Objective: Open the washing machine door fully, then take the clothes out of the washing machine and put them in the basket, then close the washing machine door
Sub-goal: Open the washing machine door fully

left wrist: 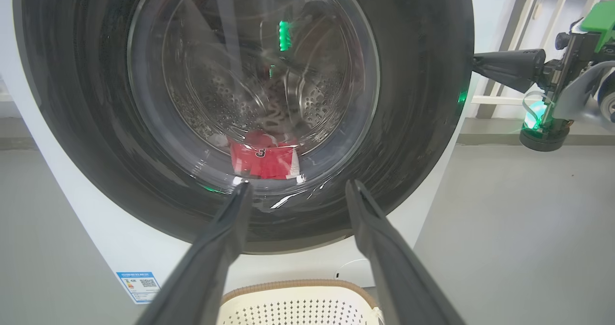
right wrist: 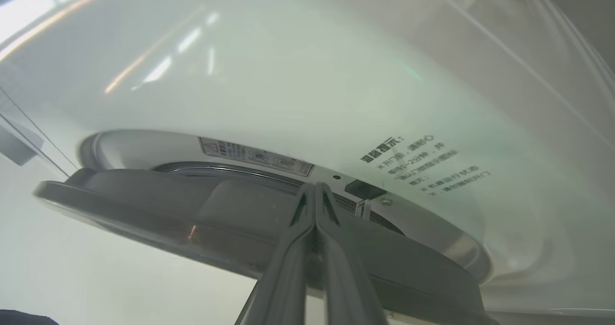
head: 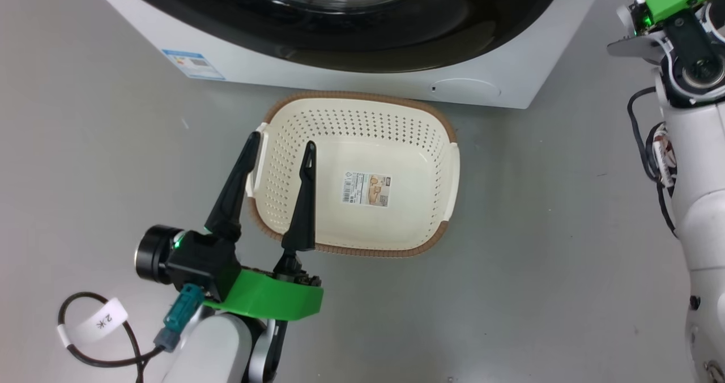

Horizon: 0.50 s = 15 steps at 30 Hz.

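The washing machine (head: 283, 60) stands at the top of the head view. Its door (left wrist: 418, 99), black-rimmed around a glass bowl, covers the drum. Through the glass lie the red clothes (left wrist: 266, 159), a black number 3 on them. The cream basket (head: 362, 97) sits empty on the floor in front of the machine. My left gripper (head: 281, 141) hangs open over the basket's left rim and faces the door (head: 396, 37). My right gripper (right wrist: 314, 186) is shut. Its tips sit at the door's right edge (right wrist: 168, 219), in the narrow gap between door and machine front (right wrist: 312, 75). The right gripper (left wrist: 478, 64) also shows in the left wrist view.
Grey floor lies all around the basket (left wrist: 288, 285). A blue label (head: 192, 64) and a round cap (head: 464, 87) sit low on the machine's front. My pale right forearm (head: 696, 201) rises along the right edge. A white railing (left wrist: 528, 7) stands behind the machine's right side.
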Available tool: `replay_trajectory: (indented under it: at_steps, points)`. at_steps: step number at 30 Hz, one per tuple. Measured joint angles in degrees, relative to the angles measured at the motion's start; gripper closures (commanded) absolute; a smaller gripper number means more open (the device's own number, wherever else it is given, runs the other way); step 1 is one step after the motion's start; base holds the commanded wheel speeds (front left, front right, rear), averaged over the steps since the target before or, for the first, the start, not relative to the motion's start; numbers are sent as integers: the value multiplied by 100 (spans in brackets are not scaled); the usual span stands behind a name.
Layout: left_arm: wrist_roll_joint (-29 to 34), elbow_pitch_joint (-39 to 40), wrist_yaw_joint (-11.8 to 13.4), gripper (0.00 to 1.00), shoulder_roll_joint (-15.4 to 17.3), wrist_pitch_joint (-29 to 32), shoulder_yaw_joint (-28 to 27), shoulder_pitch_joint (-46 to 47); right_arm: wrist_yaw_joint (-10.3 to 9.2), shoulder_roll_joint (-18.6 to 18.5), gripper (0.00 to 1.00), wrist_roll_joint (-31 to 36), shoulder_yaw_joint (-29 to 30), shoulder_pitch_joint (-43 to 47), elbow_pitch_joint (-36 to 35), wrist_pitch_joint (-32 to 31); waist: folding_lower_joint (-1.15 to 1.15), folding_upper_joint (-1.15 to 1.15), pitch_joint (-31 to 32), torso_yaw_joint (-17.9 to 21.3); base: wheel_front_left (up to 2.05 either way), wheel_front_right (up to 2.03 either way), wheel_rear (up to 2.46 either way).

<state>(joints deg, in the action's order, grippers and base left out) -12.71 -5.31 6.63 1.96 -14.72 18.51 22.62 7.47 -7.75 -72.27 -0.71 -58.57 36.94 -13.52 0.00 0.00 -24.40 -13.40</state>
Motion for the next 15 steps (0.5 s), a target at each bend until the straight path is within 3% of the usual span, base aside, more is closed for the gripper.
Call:
replay_trajectory:
  at_steps: [15]
  points:
    - [-75, 26, 47, 0, -1, 0, 79, 4, -1, -174, 100, -27, -80, -652, 542, -672, 0, 0, -133, -271, 0, 0, 0]
